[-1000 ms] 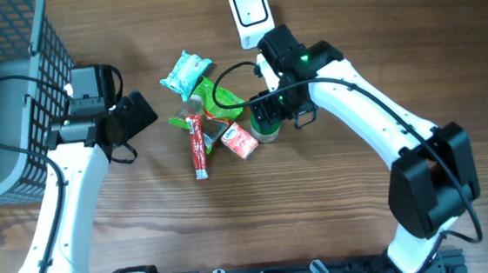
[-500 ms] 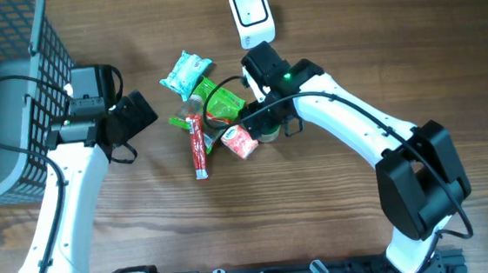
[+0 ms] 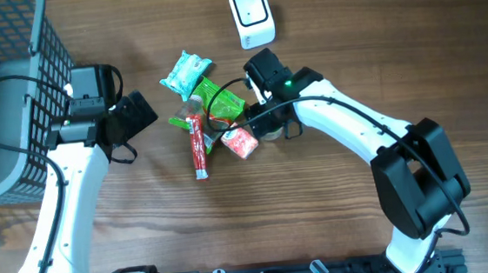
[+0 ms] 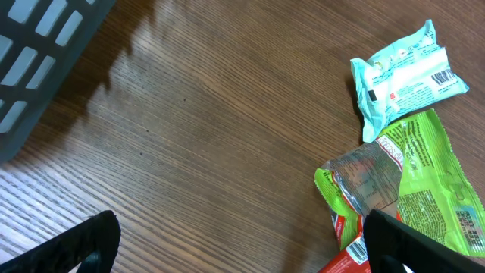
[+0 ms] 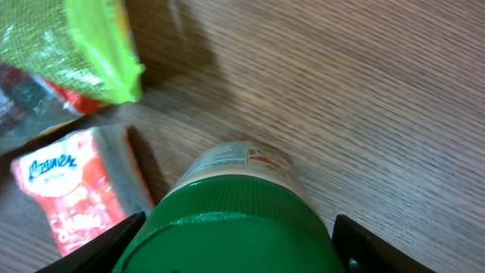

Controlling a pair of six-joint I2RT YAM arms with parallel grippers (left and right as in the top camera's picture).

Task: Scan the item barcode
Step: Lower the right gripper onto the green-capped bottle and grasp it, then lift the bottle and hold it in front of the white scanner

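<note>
A jar with a green lid [image 5: 235, 220] stands upright on the wooden table, mostly hidden under my right gripper [image 3: 266, 122] in the overhead view. In the right wrist view my right gripper [image 5: 239, 254] straddles the lid, one finger close on each side, with a thin sliver of table showing by the right finger. The white barcode scanner [image 3: 252, 16] stands at the far edge of the table. My left gripper [image 3: 142, 110] hovers left of the pile, wide open [image 4: 242, 243] with only bare wood between its fingers.
A pile sits mid-table: teal packet [image 3: 186, 71], green bag [image 3: 219, 99], red tube [image 3: 198, 147], red tissue pack [image 3: 239, 141]. The tissue pack [image 5: 68, 186] lies just left of the jar. A grey plastic basket [image 3: 13, 85] fills the far left.
My right gripper has settled lower around the jar's lid, and its fingers have drawn closer together. The left arm and the pile are unchanged.
</note>
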